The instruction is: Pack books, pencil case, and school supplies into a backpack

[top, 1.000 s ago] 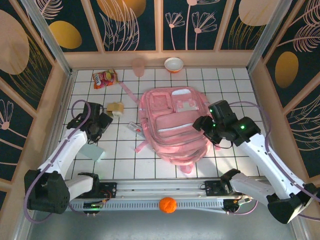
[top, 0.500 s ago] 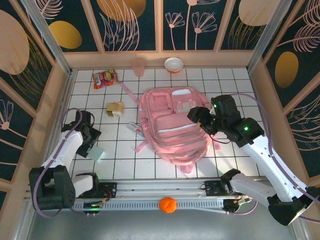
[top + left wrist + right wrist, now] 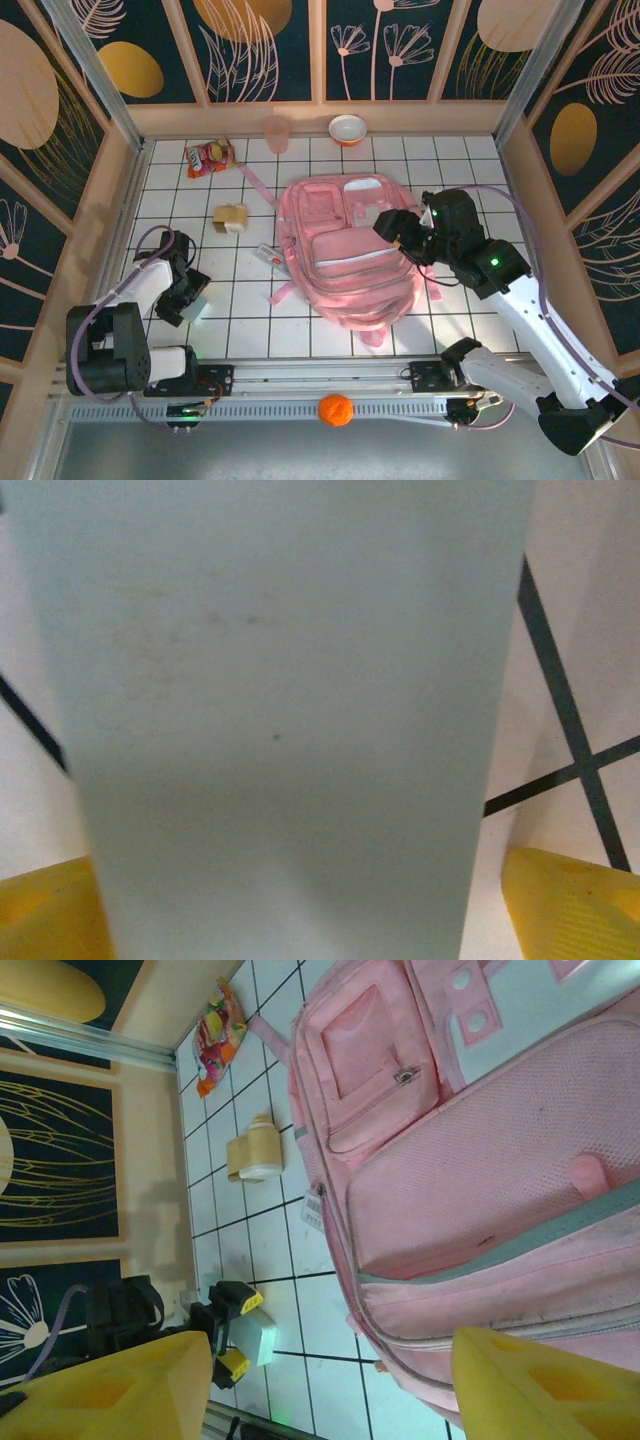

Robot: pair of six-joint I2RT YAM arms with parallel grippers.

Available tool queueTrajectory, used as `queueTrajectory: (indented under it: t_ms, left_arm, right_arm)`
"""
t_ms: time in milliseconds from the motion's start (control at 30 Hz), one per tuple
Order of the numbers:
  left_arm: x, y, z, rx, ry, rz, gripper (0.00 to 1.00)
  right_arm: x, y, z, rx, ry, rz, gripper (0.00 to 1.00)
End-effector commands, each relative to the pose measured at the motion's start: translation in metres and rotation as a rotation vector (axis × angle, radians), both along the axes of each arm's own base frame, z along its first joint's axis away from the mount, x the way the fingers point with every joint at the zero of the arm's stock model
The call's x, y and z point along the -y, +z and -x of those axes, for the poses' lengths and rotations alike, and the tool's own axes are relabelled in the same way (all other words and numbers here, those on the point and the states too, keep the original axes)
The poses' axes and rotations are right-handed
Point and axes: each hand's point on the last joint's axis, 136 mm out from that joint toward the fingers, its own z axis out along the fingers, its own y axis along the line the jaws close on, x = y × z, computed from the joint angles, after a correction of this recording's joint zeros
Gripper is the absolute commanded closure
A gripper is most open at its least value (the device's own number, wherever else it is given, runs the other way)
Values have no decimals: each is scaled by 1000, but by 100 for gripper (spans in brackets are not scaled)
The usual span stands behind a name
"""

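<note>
Backpack (image 3: 345, 250) sprawls pink and flat in the middle of the tiled surface (image 3: 460, 160), pockets facing up. Right gripper (image 3: 390, 228) hangs over its upper right part, yellow fingers (image 3: 110, 1390) spread wide with nothing between them. Over at the near left edge, left gripper (image 3: 190, 292) sits low over a pale mint box (image 3: 280, 730). Its fingers (image 3: 560, 900) are released on either side, with a sliver of tile showing beside one pad. Tan-yellow block (image 3: 231, 217) and slim clear oblong (image 3: 267, 255) lie loose just left of the backpack, apart from both grippers.
</note>
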Motion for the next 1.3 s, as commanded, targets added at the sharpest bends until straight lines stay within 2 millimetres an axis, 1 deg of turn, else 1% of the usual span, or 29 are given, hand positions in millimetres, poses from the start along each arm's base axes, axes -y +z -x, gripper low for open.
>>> queueTrajectory:
  t_ms: [0, 67, 200, 267, 333, 400, 467, 533, 633, 667, 700, 733, 800, 867, 967, 1033, 1100, 1200, 1267]
  left_arm:
    - [4, -10, 0, -13, -19, 31, 19]
    - [5, -11, 1, -15, -15, 33, 27]
    - [3, -9, 0, -4, -6, 21, 44]
    - [2, -5, -1, 4, -7, 19, 48]
    - [4, 0, -5, 26, -17, 26, 50]
    - [5, 11, -15, 71, -47, 32, 52]
    - [7, 28, -30, 139, -113, 31, 54]
    - [10, 53, -51, 225, -226, 3, 55]
    - [16, 96, -84, 374, -399, -46, 57]
    - [20, 109, -93, 429, -462, -54, 61]
    - [28, 123, -104, 499, -544, -52, 68]
    - [35, 133, -111, 552, -611, -45, 72]
    - [48, 155, -124, 666, -713, -36, 77]
    - [66, 176, -132, 785, -842, -25, 81]
    - [91, 210, -135, 973, -1094, -61, 86]
    - [105, 230, -132, 1073, -1257, -113, 86]
    - [115, 244, -126, 1131, -1397, -156, 84]
    - [128, 243, -116, 1138, -1608, -211, 84]
    - [135, 237, -108, 1130, -1753, -253, 86]
  right_arm:
    - [0, 1, 1, 22, 11, -9, 36]
    - [1, 2, 1, 20, 8, -10, 36]
    - [3, 3, 3, 21, -3, -7, 36]
    - [4, 5, 3, 24, -5, -6, 36]
    - [6, 9, 4, 28, -7, -2, 37]
    - [8, 12, 5, 39, -9, 6, 36]
    - [10, 17, 5, 55, -9, 12, 37]
    - [10, 24, 4, 83, -1, 17, 39]
    - [10, 37, 0, 164, 6, 18, 41]
    - [10, 43, -2, 201, 13, 14, 41]
    - [7, 50, -3, 243, 31, 7, 41]
    - [3, 55, -4, 274, 54, -1, 41]
    - [-7, 64, -6, 322, 107, -19, 42]
    - [-17, 70, -8, 342, 152, -37, 43]
    - [-33, 75, -12, 355, 224, -64, 44]
    - [-42, 80, -14, 370, 269, -76, 44]
    - [-52, 84, -16, 389, 322, -79, 44]
    - [-66, 89, -19, 409, 409, -77, 44]
    - [-77, 92, -20, 406, 472, -90, 43]
